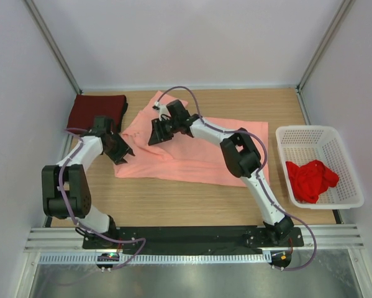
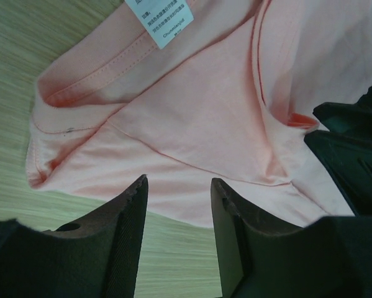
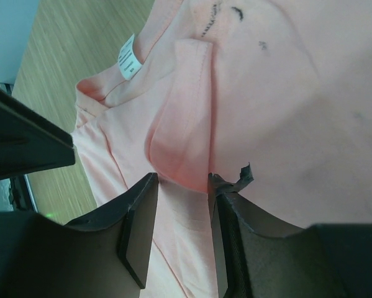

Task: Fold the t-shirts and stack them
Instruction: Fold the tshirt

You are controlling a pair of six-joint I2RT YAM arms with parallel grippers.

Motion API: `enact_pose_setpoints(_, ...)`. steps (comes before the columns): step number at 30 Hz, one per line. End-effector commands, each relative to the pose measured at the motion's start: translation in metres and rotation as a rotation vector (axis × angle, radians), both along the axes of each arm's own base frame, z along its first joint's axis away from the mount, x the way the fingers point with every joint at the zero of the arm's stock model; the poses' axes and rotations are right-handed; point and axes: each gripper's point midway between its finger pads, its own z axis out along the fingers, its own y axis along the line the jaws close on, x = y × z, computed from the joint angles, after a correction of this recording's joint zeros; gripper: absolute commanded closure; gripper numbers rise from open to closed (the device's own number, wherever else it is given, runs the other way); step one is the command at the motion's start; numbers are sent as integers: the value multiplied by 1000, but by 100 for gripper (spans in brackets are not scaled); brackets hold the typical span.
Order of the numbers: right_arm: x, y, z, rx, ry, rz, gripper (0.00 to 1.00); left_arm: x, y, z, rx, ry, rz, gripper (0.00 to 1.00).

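Across the middle of the wooden table [image 1: 173, 202] we see the salmon-pink t-shirt [image 1: 201, 158] spread mostly flat, its collar end toward the left. Both arms meet over that collar end.

Our left gripper [image 1: 129, 153] hangs at the shirt's left edge. In its wrist view the two fingers [image 2: 120, 217] stand spread, with only the shirt's edge and bare wood showing in the gap and nothing clasped. Just beyond those fingertips sits the shirt's collar [image 2: 92, 84] with its white care label [image 2: 159, 22].

Our right gripper [image 1: 154, 139] is down on the shirt, a little to the right of the collar. Its fingers [image 3: 139, 211] also stand apart, astride a raised ridge of the shirt's cloth that runs up into the gap. We cannot tell whether the pads touch that ridge, but they are not pressed together.

Off the pink shirt's rear left corner, just beside it, the dark maroon t-shirt [image 1: 97, 110] lies folded into a neat block. Just to the right of the pink shirt stands the white basket [image 1: 307, 129], and the bright red t-shirt [image 1: 310, 180] lies crumpled inside it.
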Motion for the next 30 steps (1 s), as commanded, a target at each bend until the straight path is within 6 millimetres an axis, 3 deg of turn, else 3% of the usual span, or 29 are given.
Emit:
enact_pose_setpoints(1,-9,17,58,71,-124,87,55,20,-3,3,-43,-42,38,54)
enact_pose_setpoints(10,-11,14,54,22,-166,91,56,26,-2,-18,-40,19,56,57)
enact_pose_setpoints(12,-7,12,54,9,-176,76,62,25,-1,-18,-33,19,57,57)
enact_pose_setpoints(14,2,7,53,-17,-204,25,81,25,2,-17,-21,10,61,57)
enact_pose_setpoints(15,0,6,53,-19,-202,25,82,25,2,-16,-21,9,59,57)
enact_pose_setpoints(16,3,7,59,-8,-219,6,89,26,3,-16,-13,9,63,57)
enact_pose_setpoints(18,9,-2,55,-35,-236,-53,95,24,6,-19,5,20,66,57)
enact_pose_setpoints(19,15,-3,72,-12,-272,-85,99,22,9,-23,19,34,72,57)
enact_pose_setpoints(21,21,-12,72,-38,-302,-153,99,17,18,-29,71,69,94,57)
enact_pose_setpoints(22,26,-14,85,-24,-337,-182,99,15,20,-34,81,86,99,57)
enact_pose_setpoints(25,39,-25,84,-63,-370,-260,99,12,24,-42,102,117,112,57)
enact_pose_setpoints(30,48,-34,68,-123,-343,-306,98,8,33,-51,154,161,126,57)
